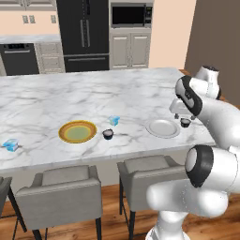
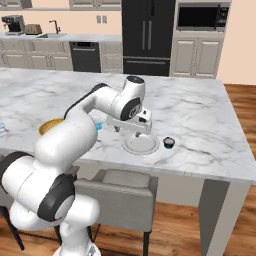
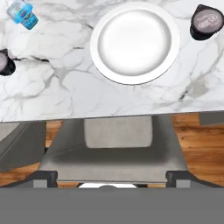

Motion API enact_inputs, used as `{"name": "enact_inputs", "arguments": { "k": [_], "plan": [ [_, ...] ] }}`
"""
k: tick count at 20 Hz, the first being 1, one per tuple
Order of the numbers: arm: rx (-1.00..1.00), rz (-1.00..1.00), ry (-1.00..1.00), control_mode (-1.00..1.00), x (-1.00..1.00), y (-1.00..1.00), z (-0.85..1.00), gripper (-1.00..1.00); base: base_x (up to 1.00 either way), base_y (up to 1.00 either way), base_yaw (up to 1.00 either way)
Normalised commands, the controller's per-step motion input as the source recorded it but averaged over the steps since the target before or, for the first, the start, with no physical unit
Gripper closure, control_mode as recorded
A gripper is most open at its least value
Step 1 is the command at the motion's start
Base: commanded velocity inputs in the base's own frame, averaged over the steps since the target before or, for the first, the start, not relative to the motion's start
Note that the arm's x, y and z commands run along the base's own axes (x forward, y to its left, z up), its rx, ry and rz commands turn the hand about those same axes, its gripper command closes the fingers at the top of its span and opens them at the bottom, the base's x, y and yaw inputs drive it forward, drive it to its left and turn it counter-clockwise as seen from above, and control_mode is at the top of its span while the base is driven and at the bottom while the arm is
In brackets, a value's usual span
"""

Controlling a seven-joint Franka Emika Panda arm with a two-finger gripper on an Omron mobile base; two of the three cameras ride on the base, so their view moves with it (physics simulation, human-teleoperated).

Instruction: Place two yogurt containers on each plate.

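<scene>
Both plates are seen bare; the yogurt containers are on the marble counter (image 1: 70,101).

The gripper (image 2: 131,131) is held above the white plate (image 3: 134,41); its finger state cannot be told. One dark cup (image 3: 206,22) sits just beside that plate. Another dark cup (image 1: 108,134) and a blue tub (image 1: 114,120) lie between the plates, nearer the yellow-rimmed plate (image 1: 78,131). A second blue tub (image 1: 11,145) lies well apart, by the counter's edge.

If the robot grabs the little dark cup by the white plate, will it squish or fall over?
The dark cup looks tiny beside the white plate, so it is probably very light. It is short and wide, so it likely won't tip easily. Its round sides might slip or dent a little if squeezed hard.
</scene>
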Motion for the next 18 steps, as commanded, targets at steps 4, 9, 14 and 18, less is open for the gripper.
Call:
{"name": "enact_inputs", "arguments": {
  "k": [4, 9, 14, 18],
  "plan": [
    [-0.01, 0.0, 0.03, -1.0, 0.23, -0.82, -0.22, -1.0, 0.0, 0.0, 0.0],
    [-0.06, -0.03, -0.18, -1.0, 0.01, -0.06, -0.15, -1.0, 0.0, 0.0, 0.0],
    [-0.1, -0.14, -0.07, -1.0, 0.37, 0.08, -0.04, -1.0, 0.0, 0.0, 0.0],
    [-0.15, -0.17, 0.06, -1.0, 0.73, 0.08, 0.0, -1.0, 0.0, 0.0, 0.0]
  ]
}}
